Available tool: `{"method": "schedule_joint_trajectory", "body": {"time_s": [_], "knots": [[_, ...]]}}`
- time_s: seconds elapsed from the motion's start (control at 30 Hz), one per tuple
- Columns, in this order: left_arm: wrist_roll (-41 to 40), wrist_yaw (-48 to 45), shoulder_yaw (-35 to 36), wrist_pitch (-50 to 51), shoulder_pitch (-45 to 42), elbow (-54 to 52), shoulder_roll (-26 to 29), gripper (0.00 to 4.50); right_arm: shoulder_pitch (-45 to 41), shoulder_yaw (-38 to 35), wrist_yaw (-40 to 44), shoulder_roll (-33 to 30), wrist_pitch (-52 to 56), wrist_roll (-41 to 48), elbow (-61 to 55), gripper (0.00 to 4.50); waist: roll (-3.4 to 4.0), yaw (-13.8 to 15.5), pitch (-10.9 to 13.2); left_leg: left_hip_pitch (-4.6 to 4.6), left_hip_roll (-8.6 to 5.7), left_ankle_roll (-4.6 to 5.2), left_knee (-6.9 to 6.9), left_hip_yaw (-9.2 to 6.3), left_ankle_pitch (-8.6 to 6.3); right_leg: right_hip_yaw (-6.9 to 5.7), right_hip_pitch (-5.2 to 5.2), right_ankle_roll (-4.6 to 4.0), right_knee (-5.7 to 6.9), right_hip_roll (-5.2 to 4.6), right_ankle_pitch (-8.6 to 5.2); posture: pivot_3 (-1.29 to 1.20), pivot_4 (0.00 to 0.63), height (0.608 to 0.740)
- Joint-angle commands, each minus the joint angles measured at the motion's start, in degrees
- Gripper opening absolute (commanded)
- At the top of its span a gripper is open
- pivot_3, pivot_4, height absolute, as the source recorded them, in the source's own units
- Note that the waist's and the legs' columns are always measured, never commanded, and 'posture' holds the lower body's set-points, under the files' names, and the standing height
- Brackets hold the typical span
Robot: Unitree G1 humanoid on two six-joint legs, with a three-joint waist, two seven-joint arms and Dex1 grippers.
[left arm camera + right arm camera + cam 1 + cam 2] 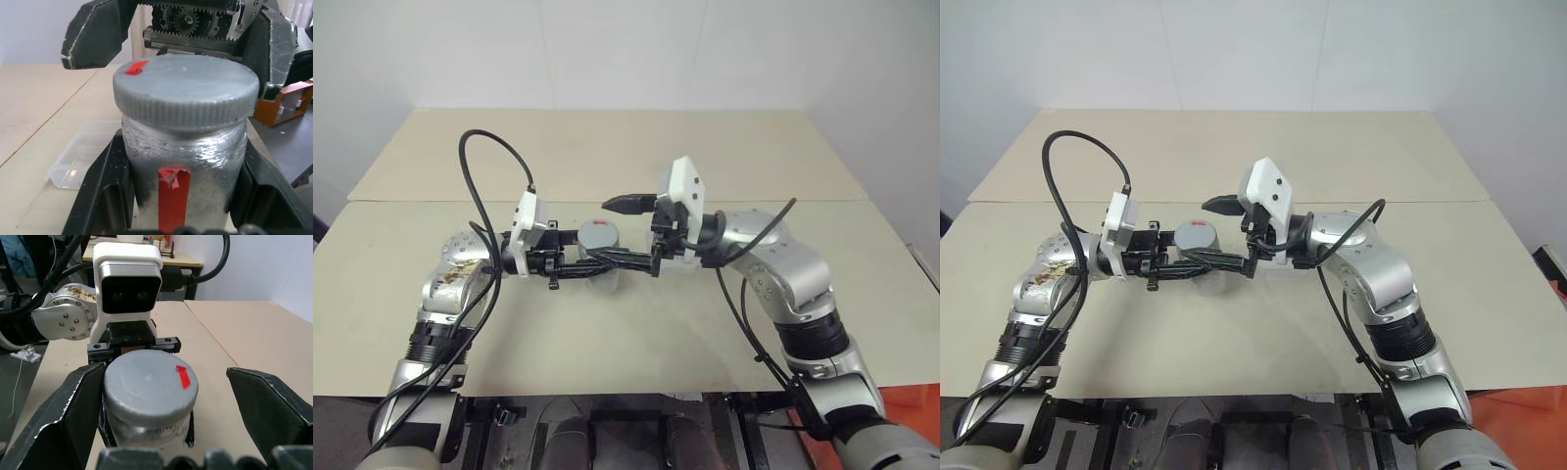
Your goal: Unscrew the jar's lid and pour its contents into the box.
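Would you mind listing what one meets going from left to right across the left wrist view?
Clear box on the table → left finger of the right gripper → jar with its lid on → orange stand.

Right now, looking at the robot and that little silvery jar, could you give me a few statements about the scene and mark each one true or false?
1. The left end effector grips the small silvery-white jar with a red stripe. True.
2. The round grey ribbed lid is off the jar. False: it sits on it.
3. The right end effector is clamped on the lid. False: its jaws stand open around it.
4. A shallow clear plastic box lies on the beige table. True.
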Motion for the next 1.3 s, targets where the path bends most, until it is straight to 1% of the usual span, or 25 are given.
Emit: {"method": "schedule_joint_trajectory", "body": {"time_s": [0.03, 0.8, 1.2, 1.3], "knots": [[-0.8, -1.0, 0.6, -0.6, -1.0, -1.5, 0.6, 2.03, 0.3, -3.8, -0.9, -1.6, -0.4, 0.1, -0.8, 4.48, 0.00, 0.0, 0.0, 0.00, 0.00, 0.00, 0.00, 0.00, 0.00, 0.00, 0.00, 0.00, 0.00, 0.00, 0.00, 0.00, 0.150, 0.740], [-0.8, -1.0, 0.6, -0.4, -0.7, -1.8, 0.6, 2.03, 2.4, -6.4, 0.8, -5.7, -1.1, 1.8, -1.2, 4.48, 0.00, 0.1, 0.0, 0.00, 0.00, 0.00, 0.00, 0.01, 0.00, 0.00, 0.01, 0.00, -0.02, 0.00, 0.00, 0.00, 0.150, 0.740], [-0.6, -1.0, 0.7, -0.6, -0.7, -1.5, 0.6, 2.03, 3.9, -6.7, 5.5, -7.2, -1.0, 5.6, -6.6, 4.48, -0.01, 0.0, 0.0, 0.00, 0.00, 0.00, 0.00, 0.00, 0.00, 0.00, 0.01, 0.00, -0.03, 0.00, 0.00, 0.00, 0.150, 0.740], [-0.6, -1.1, 0.6, -0.6, -0.8, -1.4, 0.6, 2.03, 3.7, -5.5, 4.7, -6.4, -0.5, 5.4, -7.5, 4.48, -0.01, 0.0, 0.0, 0.00, 0.00, 0.00, 0.01, -0.01, 0.00, 0.00, 0.01, 0.00, -0.02, 0.00, 0.00, 0.00, 0.150, 0.740]]}}
